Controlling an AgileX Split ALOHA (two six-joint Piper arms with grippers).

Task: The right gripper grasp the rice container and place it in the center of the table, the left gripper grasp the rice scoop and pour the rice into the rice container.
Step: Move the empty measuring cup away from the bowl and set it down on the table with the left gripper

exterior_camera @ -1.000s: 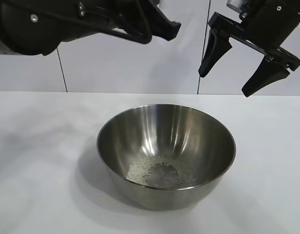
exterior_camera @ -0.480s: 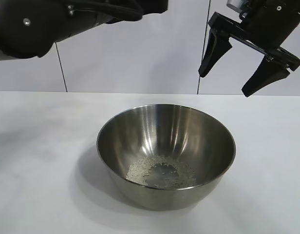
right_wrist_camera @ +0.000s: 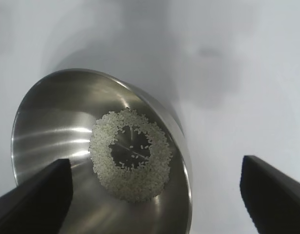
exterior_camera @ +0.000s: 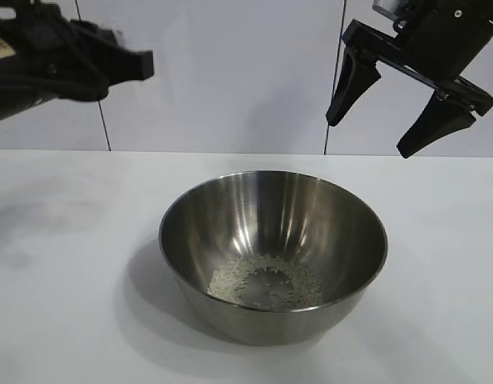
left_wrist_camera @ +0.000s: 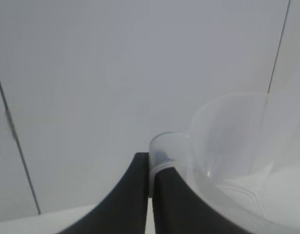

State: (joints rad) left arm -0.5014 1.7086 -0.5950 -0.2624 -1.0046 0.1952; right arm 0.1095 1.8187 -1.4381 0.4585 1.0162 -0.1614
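While the steel bowl sits mid-worktop, the views read so:
Exterior view, rice container (exterior_camera: 272,254): upright on the white worktop (exterior_camera: 62,304), rice (exterior_camera: 265,282) ringed across its bottom.
Exterior view, right claw (exterior_camera: 406,104): high above and behind the bowl's right side, fingers spread wide, holding nothing.
Exterior view, left arm: raised at upper left, well apart from the bowl.
Left wrist view, left claw (left_wrist_camera: 150,195): fingers pinched narrow on the handle of the rice scoop (left_wrist_camera: 242,161), a clear plastic cup.
Right wrist view, rice container (right_wrist_camera: 57,122): below the wide-apart fingers (right_wrist_camera: 35,197), grains (right_wrist_camera: 130,155) in a ring.
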